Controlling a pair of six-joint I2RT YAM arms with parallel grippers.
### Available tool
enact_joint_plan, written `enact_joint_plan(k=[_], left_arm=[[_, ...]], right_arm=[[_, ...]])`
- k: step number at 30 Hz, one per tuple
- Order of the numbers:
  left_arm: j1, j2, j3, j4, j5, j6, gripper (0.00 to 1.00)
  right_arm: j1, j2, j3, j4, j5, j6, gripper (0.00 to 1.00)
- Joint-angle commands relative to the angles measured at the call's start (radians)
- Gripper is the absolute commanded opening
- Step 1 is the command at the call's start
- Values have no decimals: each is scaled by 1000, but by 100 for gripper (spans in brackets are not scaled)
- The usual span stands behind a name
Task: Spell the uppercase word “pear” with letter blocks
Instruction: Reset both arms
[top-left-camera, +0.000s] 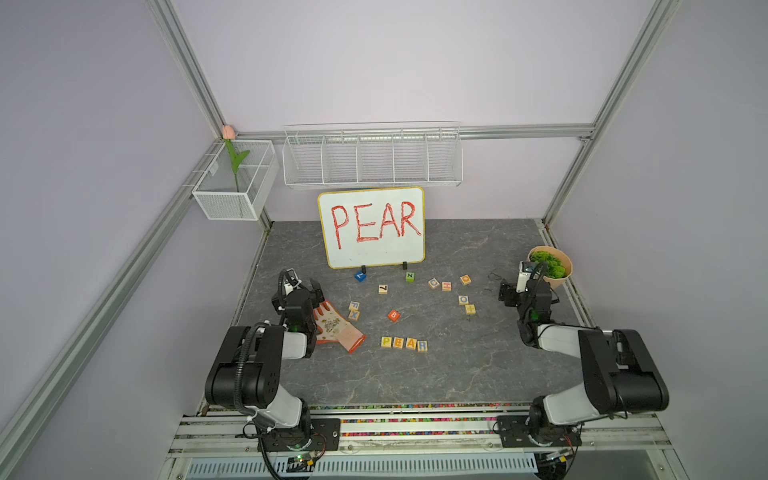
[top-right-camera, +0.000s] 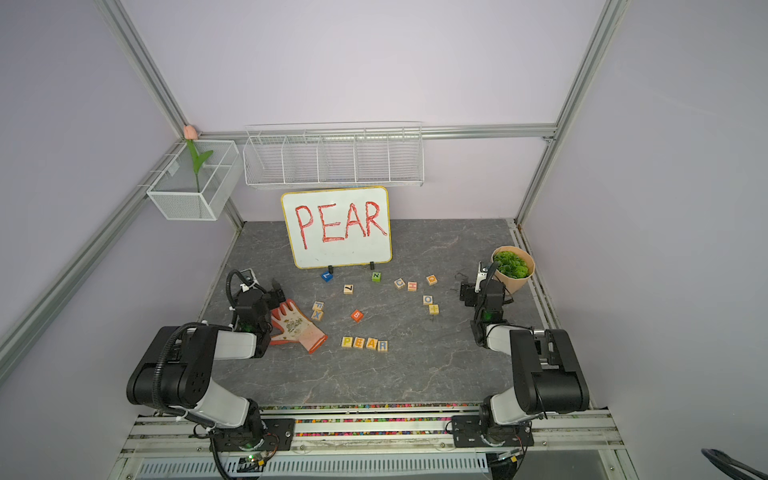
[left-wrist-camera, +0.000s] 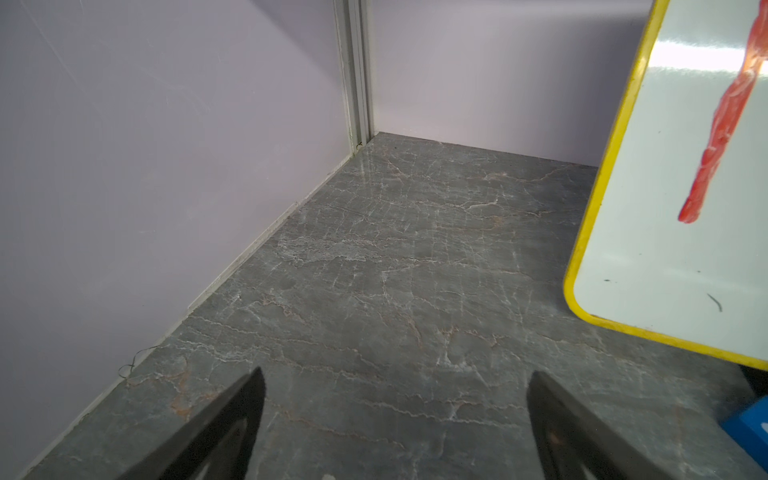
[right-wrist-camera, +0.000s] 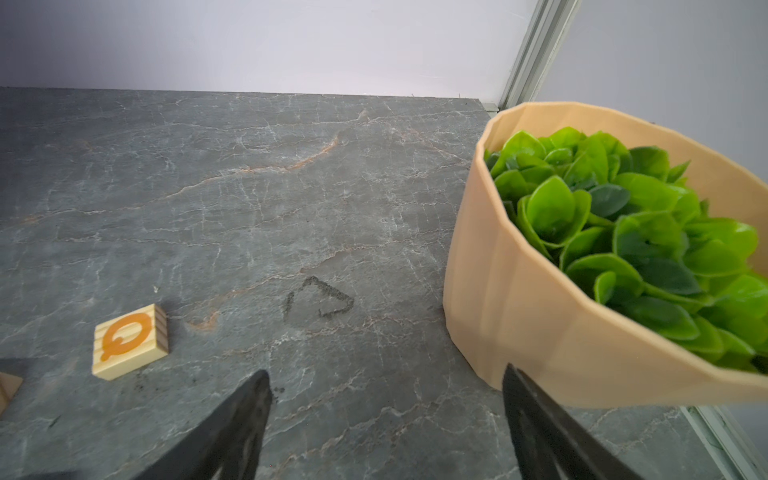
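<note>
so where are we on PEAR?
Done: the letter blocks sit in a row reading P, E, A, R, matching the whiteboard. In hand: nothing; the left gripper and right gripper are open and empty, away from the row. Remaining: apparently nothing.

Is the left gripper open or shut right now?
Open. The left gripper has its fingers spread wide in the wrist view, only bare tabletop between them.

Pale lilac walls (top-left-camera: 415, 62) framed by aluminium posts (top-left-camera: 195, 75) enclose a grey veined-stone table (top-left-camera: 415, 374). A white wire rack (top-left-camera: 372, 166) hangs on the back wall; a white mesh basket (top-left-camera: 224, 205) hangs near the corner.
</note>
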Motion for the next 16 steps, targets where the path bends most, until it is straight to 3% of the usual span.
enact_joint_plan(k=[1,16], left_arm=[[4,-11,5,24,9,0,99],[4,-12,3,25,10,1,99]], right_arm=[[-2,2,-3,14,-18,-19,89],[-5,4,10,-11,-38,-23,89]])
